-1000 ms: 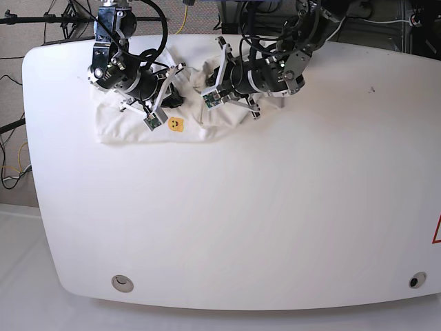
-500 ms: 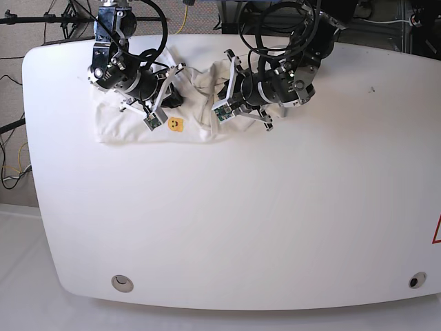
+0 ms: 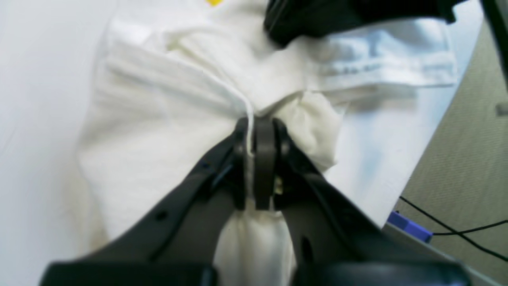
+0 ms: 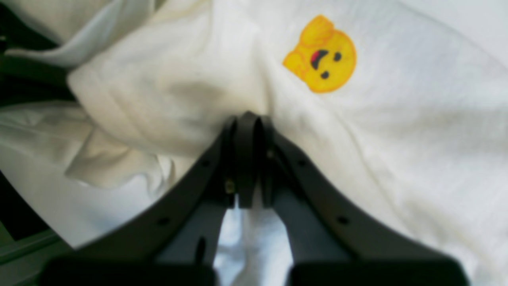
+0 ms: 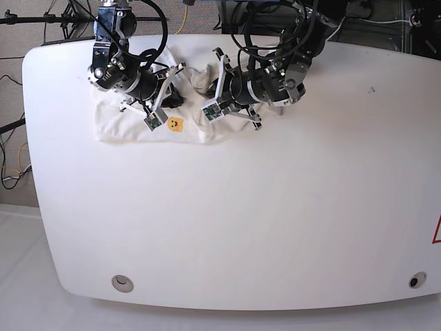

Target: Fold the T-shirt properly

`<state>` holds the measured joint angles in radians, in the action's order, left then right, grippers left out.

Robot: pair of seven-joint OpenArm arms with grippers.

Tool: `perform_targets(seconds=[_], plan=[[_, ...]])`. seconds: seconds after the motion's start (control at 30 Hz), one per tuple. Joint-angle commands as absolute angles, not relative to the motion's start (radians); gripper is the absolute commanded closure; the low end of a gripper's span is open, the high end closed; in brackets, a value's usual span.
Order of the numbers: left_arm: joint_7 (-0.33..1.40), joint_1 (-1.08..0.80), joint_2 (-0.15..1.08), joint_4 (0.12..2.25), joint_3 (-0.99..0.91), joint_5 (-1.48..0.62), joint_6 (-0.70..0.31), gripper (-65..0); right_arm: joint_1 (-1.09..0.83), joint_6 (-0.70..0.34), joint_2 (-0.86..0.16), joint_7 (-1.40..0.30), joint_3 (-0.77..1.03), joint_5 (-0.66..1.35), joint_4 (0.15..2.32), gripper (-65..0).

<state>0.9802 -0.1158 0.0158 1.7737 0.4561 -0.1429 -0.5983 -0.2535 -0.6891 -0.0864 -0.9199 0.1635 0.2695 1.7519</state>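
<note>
The white T-shirt (image 5: pixel 127 127) lies crumpled at the table's far left, plain side up, with its small yellow smiley (image 5: pixel 176 124) showing. My left gripper (image 5: pixel 204 81) is shut on a bunched fold at the shirt's right end. In the left wrist view its jaws are pressed together on white cloth (image 3: pixel 158 99), and the left gripper (image 3: pixel 260 129) has a hem line running into it. My right gripper (image 5: pixel 176 95) is shut on a fold near the middle of the shirt. In the right wrist view, the right gripper (image 4: pixel 248 119) pinches cloth just left of the smiley (image 4: pixel 321 55).
The white table (image 5: pixel 241 221) stretches wide to the front and right of the shirt. Its far edge runs just behind both arms, with cables and stands beyond. Two round insets (image 5: pixel 122 282) (image 5: pixel 416 281) sit near the front corners. The table's edge and floor (image 3: pixel 456 159) show on the right in the left wrist view.
My left arm swung right, then came back left, still holding cloth. The shirt's right part is drawn in tighter toward the smiley. The right arm has stayed put.
</note>
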Motion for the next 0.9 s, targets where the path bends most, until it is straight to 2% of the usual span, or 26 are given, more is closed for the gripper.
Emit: perform_targets(seconds=[0.0, 0.87], plan=[[0.964, -0.104, -0.007, 1.796, 0.456, -0.16, -0.598, -0.1, -0.257, -0.694, -0.093, -0.937, 0.165, 0.259, 1.756, -2.0], [0.96, -0.111, -0.024, 1.822, 0.605, -0.159, -0.598, -0.1, -0.257, -0.694, -0.093, -0.937, 0.165, 0.254, 1.756, -2.0]])
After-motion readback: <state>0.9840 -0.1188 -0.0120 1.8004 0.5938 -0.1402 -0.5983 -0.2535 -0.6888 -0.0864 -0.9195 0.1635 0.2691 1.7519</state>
